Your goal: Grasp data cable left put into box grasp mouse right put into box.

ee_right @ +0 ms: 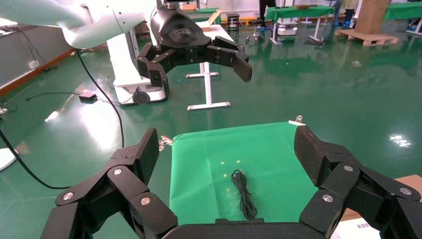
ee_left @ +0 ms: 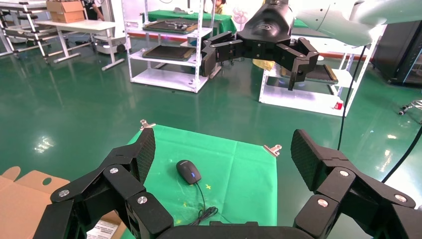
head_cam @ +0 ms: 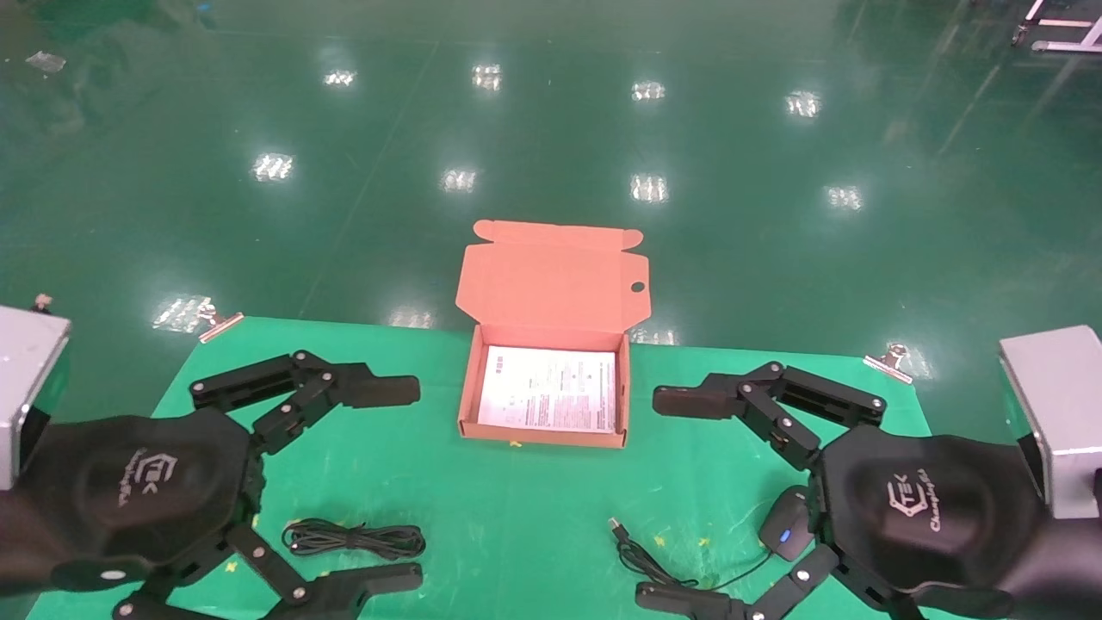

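- left end effector (head_cam: 392, 482), fingers spread wide, hovers with the cable (head_cam: 355, 539), a looped black bundle, between its fingers on the worktop (head_cam: 482, 508).
- right end effector (head_cam: 680, 495), likewise released, high above the black mouse (head_cam: 785, 523).
- orange box (head_cam: 544, 430) lies open between them.

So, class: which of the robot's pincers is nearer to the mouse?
Right. The right pincer hangs open high above the mouse, which lies on the table. The left pincer is open across the table, over the data cable.
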You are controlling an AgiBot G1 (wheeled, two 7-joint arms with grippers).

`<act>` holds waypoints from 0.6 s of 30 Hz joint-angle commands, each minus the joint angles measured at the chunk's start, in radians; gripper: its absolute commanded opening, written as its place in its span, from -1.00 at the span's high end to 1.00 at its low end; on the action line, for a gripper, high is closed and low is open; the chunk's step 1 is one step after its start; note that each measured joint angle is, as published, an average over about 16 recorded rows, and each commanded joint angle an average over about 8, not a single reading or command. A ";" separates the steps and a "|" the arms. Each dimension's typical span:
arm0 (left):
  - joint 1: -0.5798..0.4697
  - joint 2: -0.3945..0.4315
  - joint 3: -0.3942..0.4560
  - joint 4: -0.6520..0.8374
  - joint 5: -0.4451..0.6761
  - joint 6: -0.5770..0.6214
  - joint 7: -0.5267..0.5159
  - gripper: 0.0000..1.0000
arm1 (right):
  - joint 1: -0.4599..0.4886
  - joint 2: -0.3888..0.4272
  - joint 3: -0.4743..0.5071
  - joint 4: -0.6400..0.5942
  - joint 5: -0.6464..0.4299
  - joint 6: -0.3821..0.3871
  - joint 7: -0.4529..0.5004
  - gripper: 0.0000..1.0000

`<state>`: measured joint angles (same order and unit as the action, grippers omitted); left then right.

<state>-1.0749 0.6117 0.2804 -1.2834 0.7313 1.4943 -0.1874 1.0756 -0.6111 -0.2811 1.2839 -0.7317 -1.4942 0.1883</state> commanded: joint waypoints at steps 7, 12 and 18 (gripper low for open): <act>0.000 0.000 0.000 0.000 0.000 0.000 0.000 -1.00 | 0.000 0.000 0.000 0.000 0.000 0.000 0.000 -1.00; 0.000 0.000 0.000 0.000 0.000 0.000 0.000 -1.00 | 0.000 0.000 0.000 0.000 0.000 0.000 0.000 -1.00; 0.000 0.000 0.000 0.000 0.000 0.000 0.000 -1.00 | 0.000 0.000 0.000 0.000 0.000 0.000 0.000 -1.00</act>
<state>-1.0750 0.6117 0.2803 -1.2834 0.7313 1.4944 -0.1872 1.0755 -0.6112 -0.2811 1.2837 -0.7319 -1.4940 0.1882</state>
